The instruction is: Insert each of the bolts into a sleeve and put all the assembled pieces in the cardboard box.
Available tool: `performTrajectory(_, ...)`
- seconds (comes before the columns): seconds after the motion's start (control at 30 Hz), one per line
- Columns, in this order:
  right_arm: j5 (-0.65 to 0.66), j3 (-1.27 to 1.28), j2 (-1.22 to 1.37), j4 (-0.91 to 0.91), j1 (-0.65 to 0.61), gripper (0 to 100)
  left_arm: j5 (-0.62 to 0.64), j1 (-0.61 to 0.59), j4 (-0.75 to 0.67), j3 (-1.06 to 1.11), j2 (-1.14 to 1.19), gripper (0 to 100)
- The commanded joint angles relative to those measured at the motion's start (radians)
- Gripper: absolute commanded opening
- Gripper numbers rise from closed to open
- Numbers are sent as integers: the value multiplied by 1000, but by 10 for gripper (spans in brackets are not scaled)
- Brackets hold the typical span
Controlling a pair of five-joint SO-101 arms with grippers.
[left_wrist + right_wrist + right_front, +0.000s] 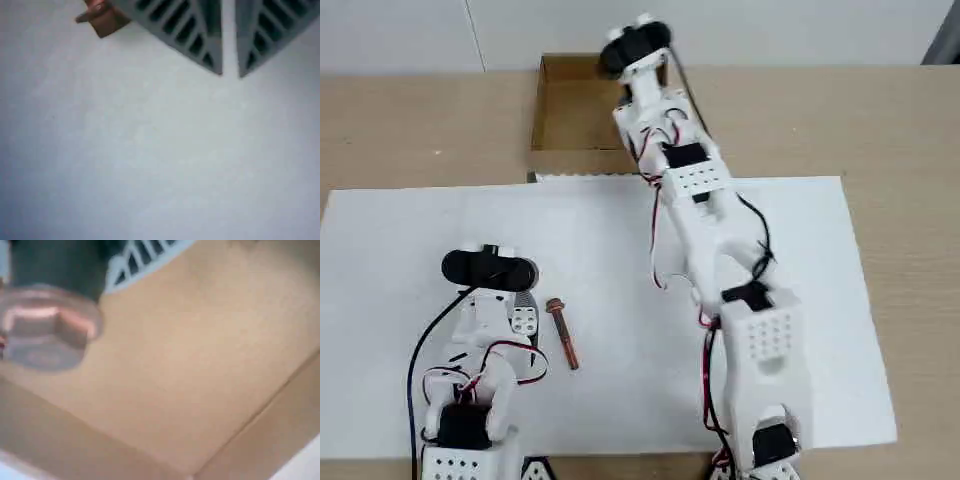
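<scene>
A copper bolt (562, 335) lies flat on the white paper, just to the side of my left gripper (525, 318). In the left wrist view that gripper (231, 74) hovers low over the paper, its grey fingers nearly together with nothing between them, and the bolt's head (102, 17) lies off to one side. My right gripper (636, 55) is stretched out over the cardboard box (535, 110). It is shut on a dark sleeve (55, 265) with a copper bolt head (45, 335) sticking out, just above the box floor (200, 350).
The white paper (420, 230) covers most of the wooden table, and the box stands at its far edge. The right arm (720, 230) runs diagonally across the paper's right half. A box wall (270, 440) rises close to the held piece.
</scene>
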Motion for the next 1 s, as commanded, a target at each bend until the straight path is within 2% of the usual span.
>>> performTrajectory(0.0,60,-146,42,-19,-24,8,-5,-3,6,-4,-8,6)
performTrajectory(0.17,133,-161,68,-19,-59,12,-5,-3,6,-4,-8,6)
performTrajectory(0.37,143,-161,65,38,-64,167,-5,-3,6,-4,-8,6)
performTrajectory(0.43,143,-163,65,64,-61,180,-5,-3,6,-4,-8,6)
performTrajectory(0.7,143,-163,24,70,-50,115,-5,-3,6,-4,-8,6)
performTrajectory(0.87,143,-163,-45,73,-33,34,-5,-3,6,-4,-8,6)
performTrajectory(0.97,143,-163,-110,134,-30,4,-5,-3,6,-4,-8,6)
